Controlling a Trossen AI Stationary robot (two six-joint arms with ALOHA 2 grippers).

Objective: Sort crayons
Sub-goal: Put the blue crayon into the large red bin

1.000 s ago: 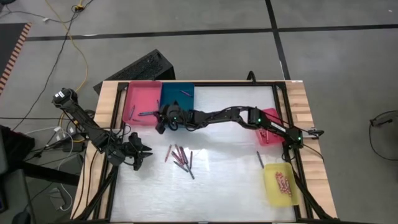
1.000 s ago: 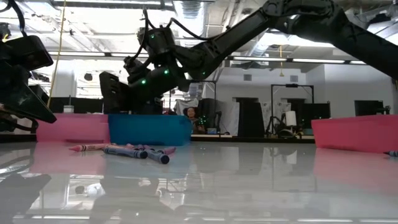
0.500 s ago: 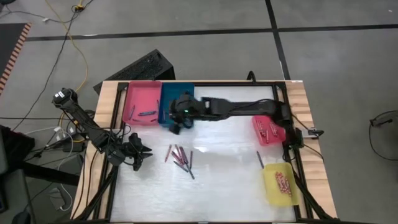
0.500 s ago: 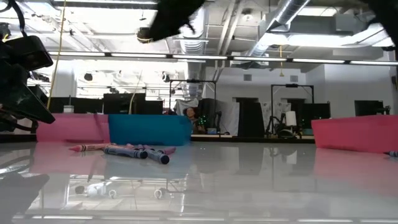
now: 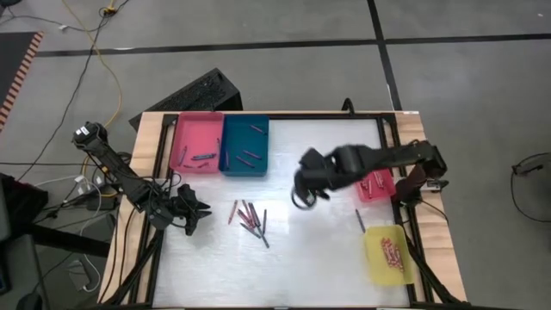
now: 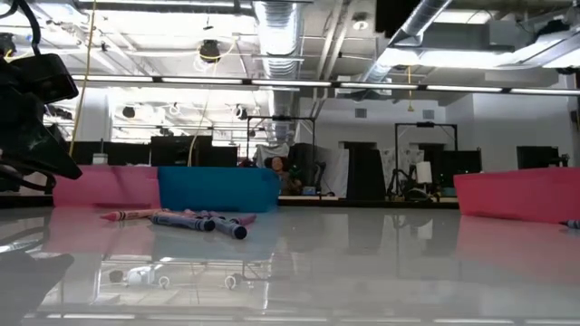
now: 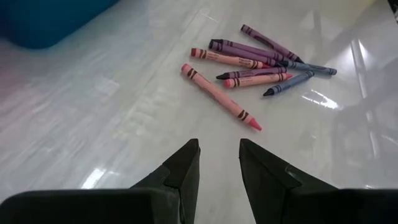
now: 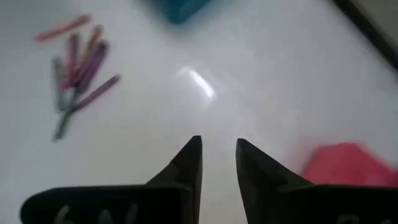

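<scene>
The crayons [image 7: 249, 68] lie loose on the table [image 5: 318, 250] ahead of my left gripper [image 7: 217, 163], most with their long axes roughly parallel. My right gripper [image 8: 216, 160] hangs above mid-table, arm stretched inward. Both jaws stand narrowly parted, empty.

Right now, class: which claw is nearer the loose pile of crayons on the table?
Left. The left claw sits just beside the crayons, on their left-arm side. The right claw hangs over the table's middle, farther off toward the right-hand trays.
</scene>
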